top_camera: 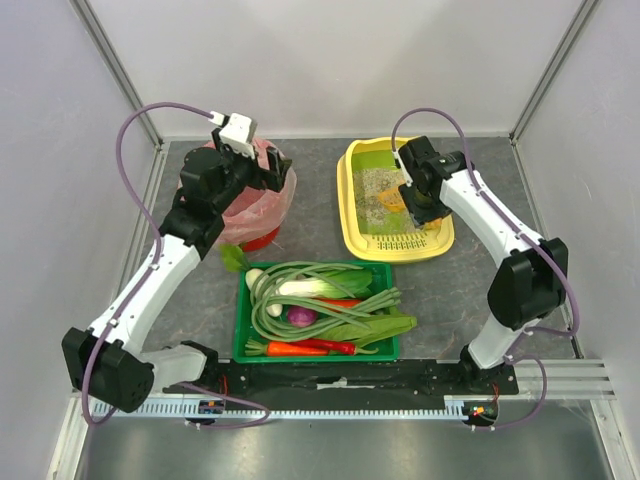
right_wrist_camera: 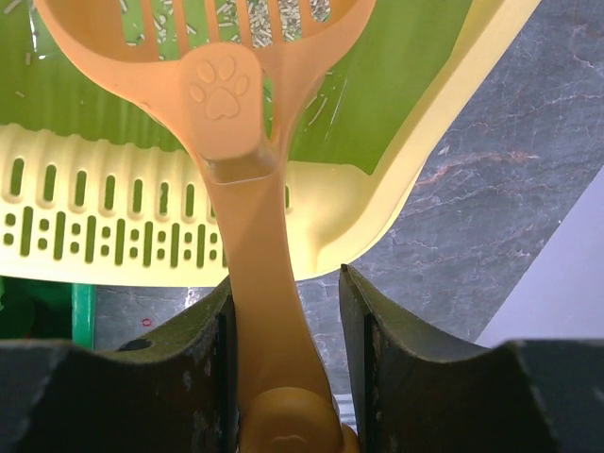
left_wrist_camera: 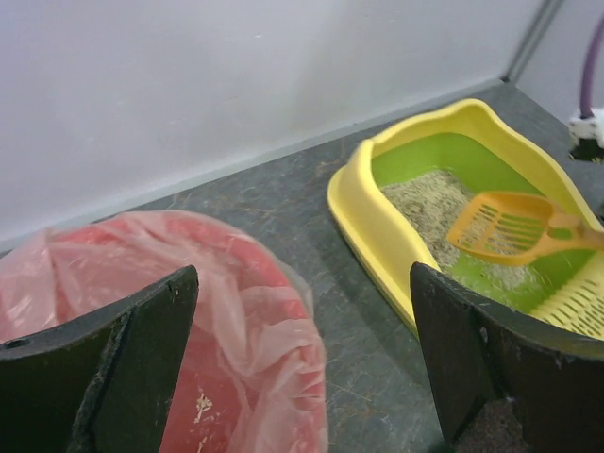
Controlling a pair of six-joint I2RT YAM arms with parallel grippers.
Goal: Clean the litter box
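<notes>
Clamped orange scoop by its handle in right gripper, above the litter box at upper right of centre in the top view. Hung left gripper, jaws wide apart, over red bin with pink bag, upper left.

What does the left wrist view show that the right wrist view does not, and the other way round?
Only the left wrist view: the red bin with its pink bag, below the open left gripper, and the pale back wall. Only the right wrist view: the right gripper closed on the handle of the orange scoop, the paw print on it, and a green tray's edge. Both: the yellow litter box, its litter, the scoop and the dark table.
</notes>
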